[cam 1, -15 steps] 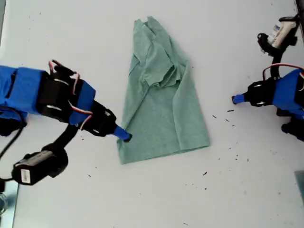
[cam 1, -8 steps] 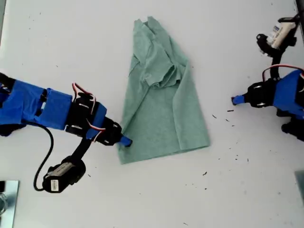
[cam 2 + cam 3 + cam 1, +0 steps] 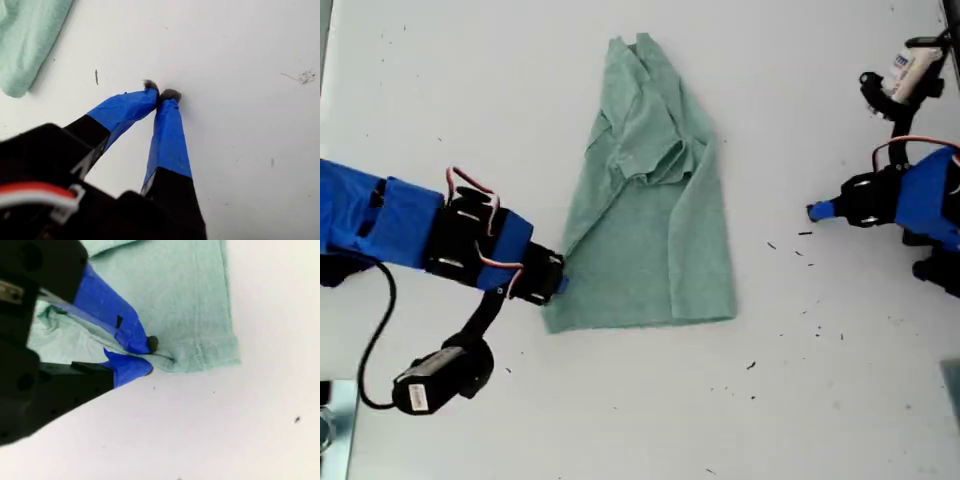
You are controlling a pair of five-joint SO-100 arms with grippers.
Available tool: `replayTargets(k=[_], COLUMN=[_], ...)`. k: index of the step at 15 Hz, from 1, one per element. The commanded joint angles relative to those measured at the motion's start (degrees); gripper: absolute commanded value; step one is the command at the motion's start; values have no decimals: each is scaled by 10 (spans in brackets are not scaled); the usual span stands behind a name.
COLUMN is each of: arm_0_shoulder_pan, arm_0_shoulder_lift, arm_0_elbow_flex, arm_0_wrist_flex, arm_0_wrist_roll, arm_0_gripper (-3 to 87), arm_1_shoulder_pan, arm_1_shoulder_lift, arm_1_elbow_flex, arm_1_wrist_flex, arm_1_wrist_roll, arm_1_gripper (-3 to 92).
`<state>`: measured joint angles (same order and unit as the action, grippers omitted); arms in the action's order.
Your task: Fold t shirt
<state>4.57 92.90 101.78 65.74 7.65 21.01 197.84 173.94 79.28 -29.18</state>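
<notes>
The pale green t shirt [image 3: 650,230] lies folded lengthwise in a long strip at the middle of the white table, bunched near its upper half. My second gripper [image 3: 558,285] reaches in from the exterior view's left and is shut on the t shirt's lower side edge. The second wrist view shows its blue fingertips [image 3: 145,342] pinching the cloth [image 3: 175,290] close to a hemmed corner. My first gripper [image 3: 815,210] rests at the exterior view's right, shut on nothing and well apart from the t shirt. In the first wrist view its tips [image 3: 161,95] meet over bare table, with the t shirt [image 3: 25,45] at a distance.
The white table [image 3: 640,420] carries small dark specks toward the exterior view's lower right. A black camera on a cable [image 3: 430,375] hangs below the second arm. Another black-and-white camera unit [image 3: 910,70] sits at the exterior view's upper right.
My second gripper has closed on the t shirt's lower side edge and dragged it toward the exterior view's left, so the bottom hem has shifted left. The first arm has not moved.
</notes>
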Motion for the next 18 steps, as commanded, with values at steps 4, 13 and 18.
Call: replayTargets(k=[4,13,18], arm_0_shoulder_pan=[-46,3,-56], arm_0_shoulder_lift=[120,-317,-405], arm_0_elbow_flex=[-17,-508,-507], arm_0_wrist_flex=[97,8,-11], arm_0_wrist_roll=[-12,73,53], arm_0_gripper=[-2,187,302], arm_1_shoulder_pan=[-5,-16,-20], arm_1_shoulder_lift=[12,14,18], arm_1_elbow_flex=[19,20,21], arm_1_wrist_flex=[4,4,5], arm_1_wrist_roll=[7,11,15], arm_1_gripper=[25,25,25])
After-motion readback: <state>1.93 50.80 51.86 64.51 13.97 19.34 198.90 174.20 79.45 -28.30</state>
